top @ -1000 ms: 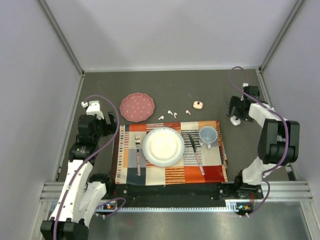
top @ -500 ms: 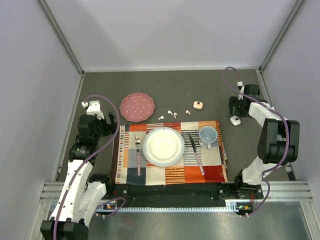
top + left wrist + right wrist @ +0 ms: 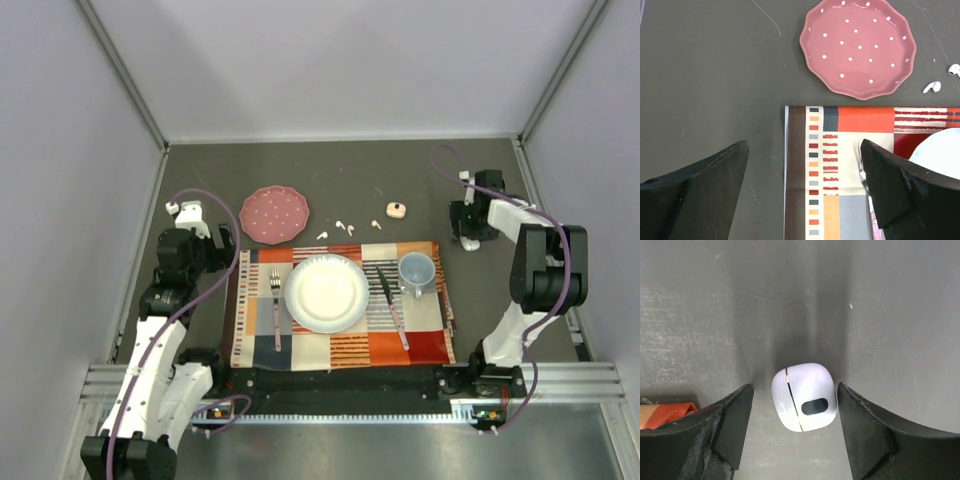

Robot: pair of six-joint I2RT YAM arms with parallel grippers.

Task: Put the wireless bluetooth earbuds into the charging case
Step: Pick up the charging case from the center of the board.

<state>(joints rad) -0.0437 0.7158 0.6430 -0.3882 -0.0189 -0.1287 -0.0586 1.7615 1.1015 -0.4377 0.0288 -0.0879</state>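
Observation:
A closed white charging case lies on the dark table between the fingers of my right gripper. The jaws are open on either side of it, the right finger almost touching and a gap on the left. In the top view this gripper is at the right, with the case showing just below it. Several tiny earbuds lie scattered behind the placemat, two of them also in the left wrist view. A small peach case sits near them. My left gripper hangs open and empty over the placemat's left edge.
A patterned placemat carries a white plate, fork, knife and blue cup. A pink dotted plate sits at the back left. Grey walls enclose the table on three sides.
The right gripper has shifted slightly left and settled over the white case, and its jaws have narrowed around it. The left arm has not moved.

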